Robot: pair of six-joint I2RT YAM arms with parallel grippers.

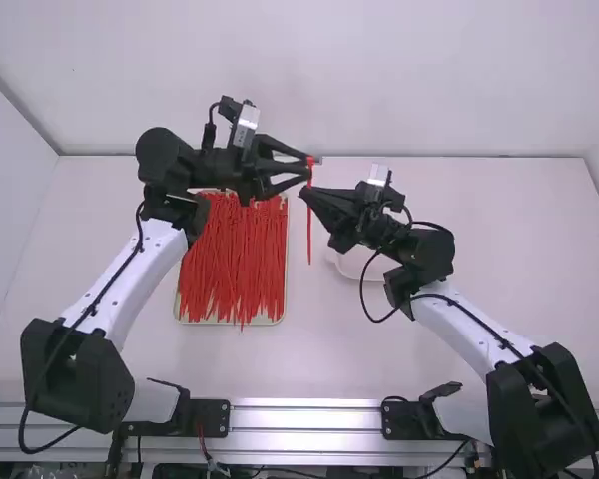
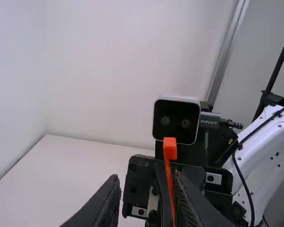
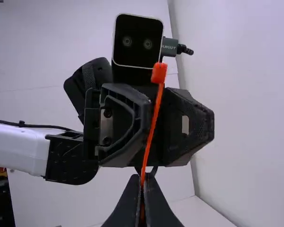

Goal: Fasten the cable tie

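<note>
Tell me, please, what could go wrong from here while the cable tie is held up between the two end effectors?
1. The right end effector pinches the thin cable tie on a short stretch; it might slip and fall by the pile of ties.
2. The left end effector sits very close to the right one; they could bump.
3. The tail hangs free and may swing wide of the head.

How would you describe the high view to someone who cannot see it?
Two robot arms meet above a white table; the right tool pinches a hanging red cable tie close to the left tool. A tray of red ties lies under the left arm.
</note>
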